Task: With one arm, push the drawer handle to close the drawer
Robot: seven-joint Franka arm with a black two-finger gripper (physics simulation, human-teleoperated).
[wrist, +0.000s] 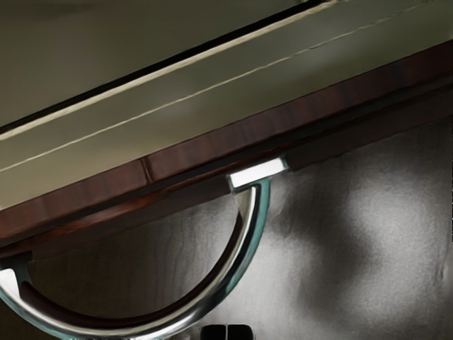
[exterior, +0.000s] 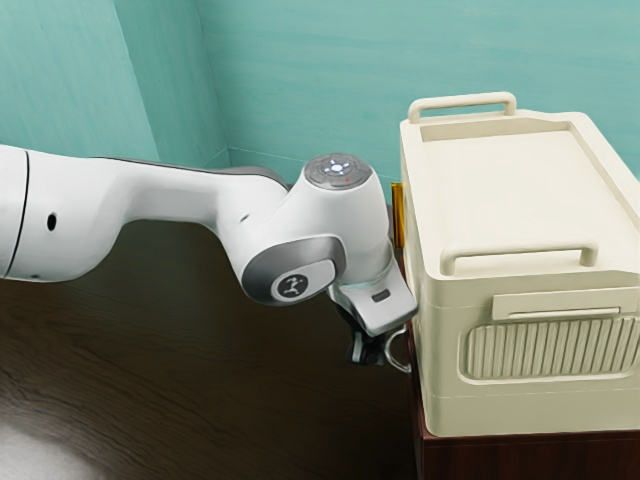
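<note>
I had the arm (exterior: 165, 190) reaching in from the exterior view's left, its hand (exterior: 372, 300) tilted down at the front of a dark red-brown cabinet (exterior: 520, 455). The tool (exterior: 368, 348) was low, right by the curved metal handle (wrist: 256, 218) of the drawer (wrist: 354, 133). It was narrow and empty: in my wrist view its two black fingertips (wrist: 214, 331) sat side by side, a thin line between them, with nothing pinched there. They lay just beside the bow of the handle; I couldn't make out whether they touched it. The handle was shiny and bent in a half ring, each end meeting a bright mount at the drawer's front, and that front ran along just under the cabinet's top edge, a dark seam between the two. From what I had, I couldn't say whether the drawer was fully home. On top of the cabinet stood a large cream box (exterior: 500, 190), with two rounded bars on its upper side and a ribbed panel (exterior: 550, 348) on the side toward the exterior camera. A narrow gold-coloured thing (exterior: 399, 215) showed beside the box, beyond the arm. Behind it all rose teal walls (exterior: 400, 60), and below the arm lay a dark, wood-grained floor (exterior: 200, 380).
</note>
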